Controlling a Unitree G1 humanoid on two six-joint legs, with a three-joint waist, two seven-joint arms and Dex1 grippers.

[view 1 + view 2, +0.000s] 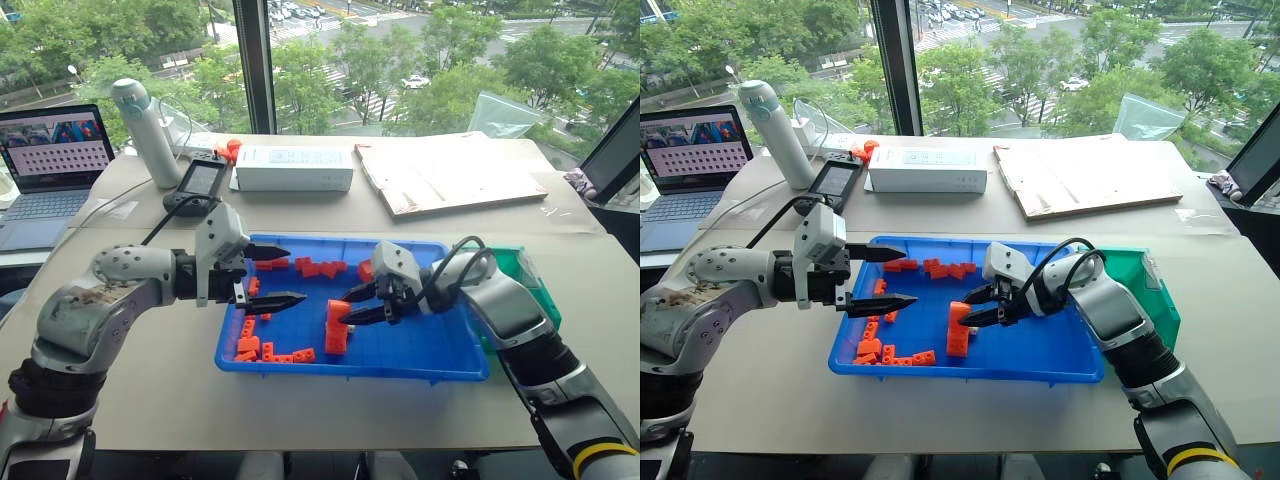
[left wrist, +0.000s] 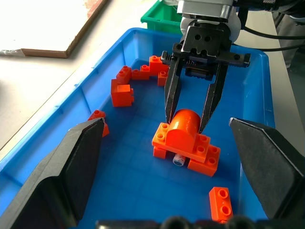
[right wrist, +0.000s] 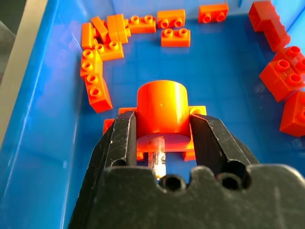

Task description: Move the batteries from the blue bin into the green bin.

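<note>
The right claw [image 2: 189, 121] pinches an orange holder [image 2: 185, 125] at the blue bin's [image 1: 452, 362] centre; a battery [image 2: 179, 160] pokes from it. Lift it straight off the battery, then swing it to the back right inside the blue bin. The left claw [image 1: 268, 275] hangs open.

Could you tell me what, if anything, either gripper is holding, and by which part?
The right gripper has its jaws around the orange cylinder atop a brick assembly, gripping its curved sides. The left gripper holds nothing.

Left pincer [image 1: 270, 276] agape, right pincer [image 2: 189, 119] seemingly clamped.

Beige table [image 1: 600, 280] by big window [image 1: 400, 60], daylight, trees outside.
</note>
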